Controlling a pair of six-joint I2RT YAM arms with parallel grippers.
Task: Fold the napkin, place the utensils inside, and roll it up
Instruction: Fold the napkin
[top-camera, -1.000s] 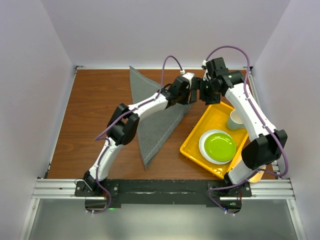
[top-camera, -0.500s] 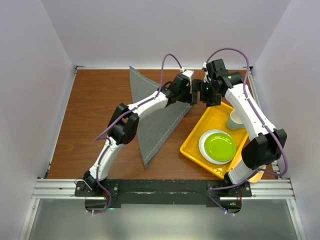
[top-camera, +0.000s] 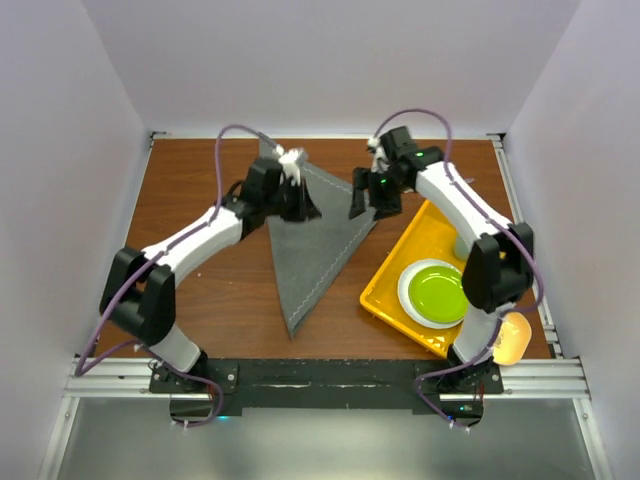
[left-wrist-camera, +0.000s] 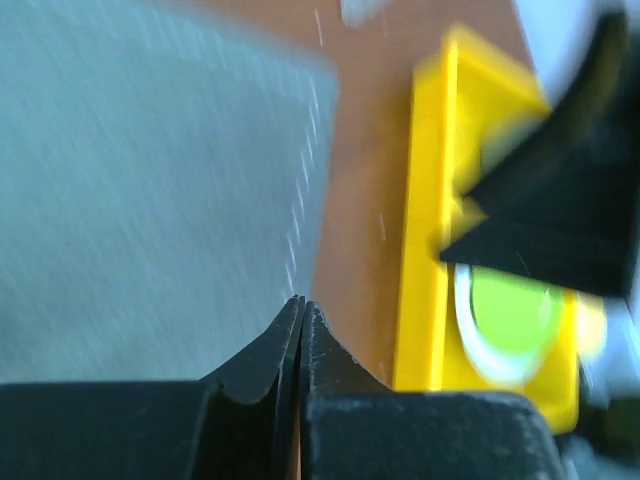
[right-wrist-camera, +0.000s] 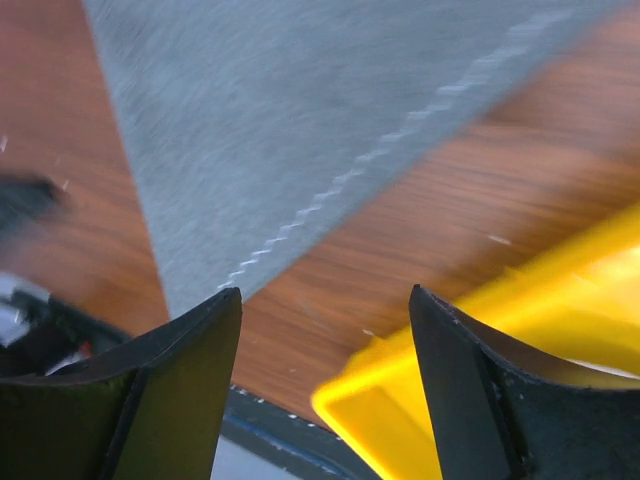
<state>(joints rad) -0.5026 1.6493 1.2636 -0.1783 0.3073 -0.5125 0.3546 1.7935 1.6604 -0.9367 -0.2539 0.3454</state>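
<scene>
The napkin (top-camera: 310, 250) lies flat on the wooden table as a dark grey triangle with a pale stitched edge, pointing toward the near side. My left gripper (top-camera: 305, 207) hovers over its upper part, jaws shut with nothing visible between them (left-wrist-camera: 302, 305). In the left wrist view the napkin (left-wrist-camera: 150, 180) fills the left side. My right gripper (top-camera: 357, 208) stands open above the napkin's right corner, with nothing between its fingers (right-wrist-camera: 325, 292). The right wrist view shows the napkin's stitched edge (right-wrist-camera: 300, 120) and bare wood under the jaws. A utensil lies behind the tray, mostly hidden under my right arm.
A yellow tray (top-camera: 385, 290) sits right of the napkin and holds a green plate (top-camera: 437, 291) with a white rim. Both show in the left wrist view, tray (left-wrist-camera: 425, 250) and plate (left-wrist-camera: 510, 315). A pale orange rounded thing (top-camera: 510, 340) lies by the right arm's base.
My left arm swung left from the napkin's right corner to its upper part, its jaws opening and shutting again. My right gripper moved left and down toward the napkin's right corner.
</scene>
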